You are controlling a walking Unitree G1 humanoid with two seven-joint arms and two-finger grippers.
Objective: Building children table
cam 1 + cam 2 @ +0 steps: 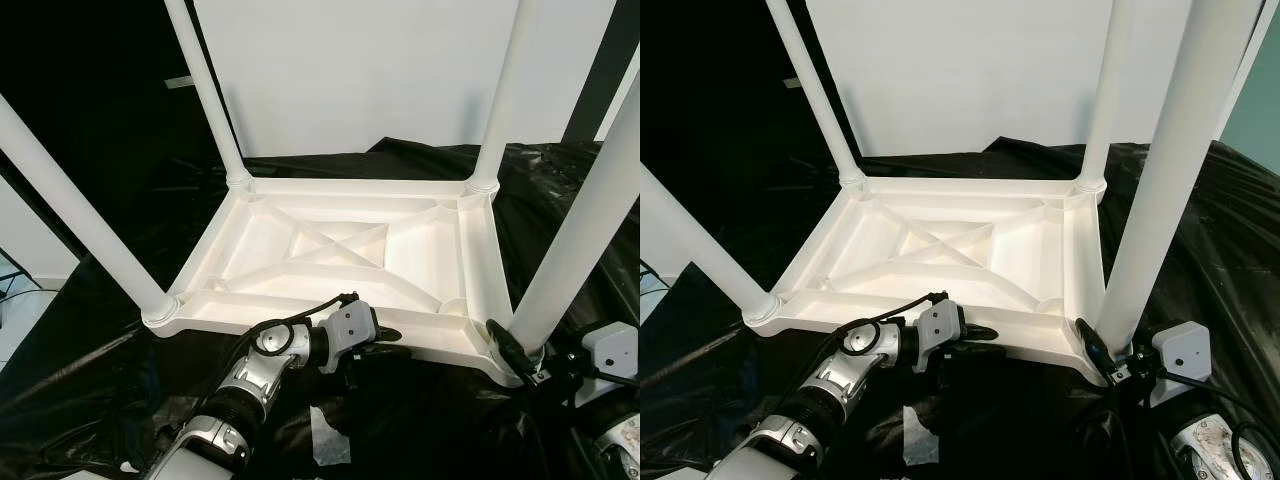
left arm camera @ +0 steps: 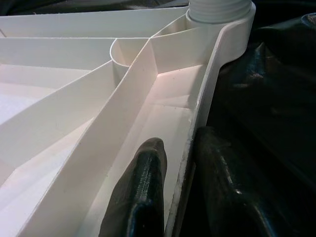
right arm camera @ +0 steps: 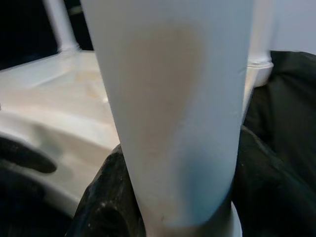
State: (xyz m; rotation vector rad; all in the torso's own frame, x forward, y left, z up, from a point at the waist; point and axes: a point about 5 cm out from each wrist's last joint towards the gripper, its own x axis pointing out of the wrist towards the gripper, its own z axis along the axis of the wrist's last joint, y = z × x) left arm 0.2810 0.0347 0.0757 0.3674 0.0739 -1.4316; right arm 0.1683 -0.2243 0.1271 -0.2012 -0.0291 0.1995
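A white plastic children's table lies upside down on black sheeting, with all of its legs pointing up. My left gripper is shut on the table's near rim. One finger sits inside the rim channel and the other finger is outside it. My right gripper is shut around the base of the near-right leg. That leg stands between black fingers pressed on both sides of it.
Black plastic sheeting covers the floor around the table, with a pale torn patch close to me. A white board stands behind. The near-left leg, far-left leg and far-right leg rise steeply.
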